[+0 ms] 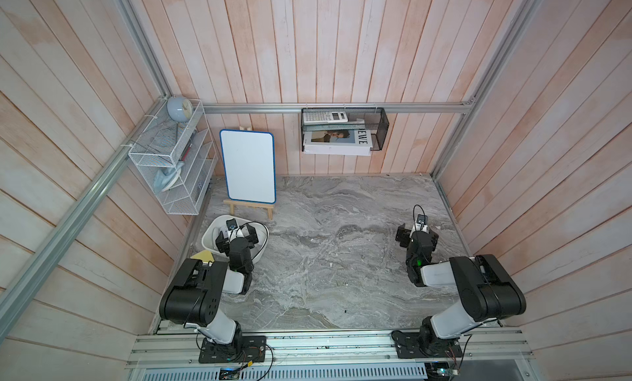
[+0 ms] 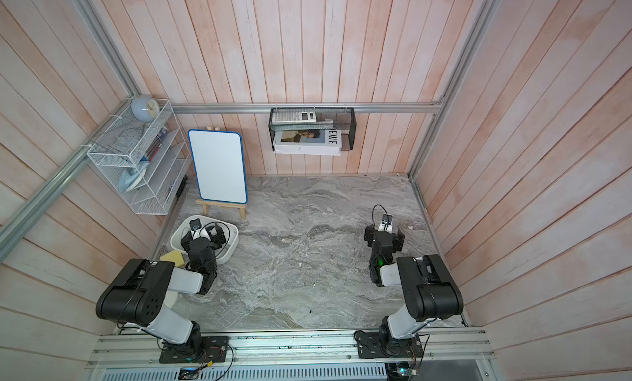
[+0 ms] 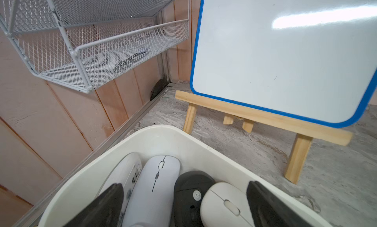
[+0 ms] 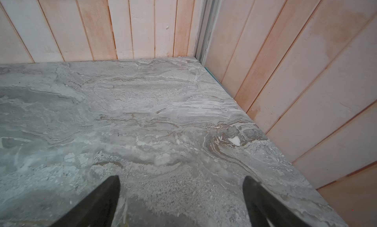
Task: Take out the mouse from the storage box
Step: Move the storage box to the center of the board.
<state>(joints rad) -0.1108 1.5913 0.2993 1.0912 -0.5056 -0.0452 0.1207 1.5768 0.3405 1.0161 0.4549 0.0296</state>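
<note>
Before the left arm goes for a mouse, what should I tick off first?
1. Jaws of left gripper open: ok.
2. It is above the box: ok.
3. A mouse between its jaws: ok, white mouse and black mouse lie there.
4. Target mouse standing free: not ok, the mice lie packed side by side.
5. Idle right gripper open, away from the box, over the table: ok.
6. Fingertip height above the mice: cannot tell.

Black-and-white left arm (image 1: pixel 191 297) and right arm (image 1: pixel 485 288) (one green light (image 1: pixel 418 261))
</note>
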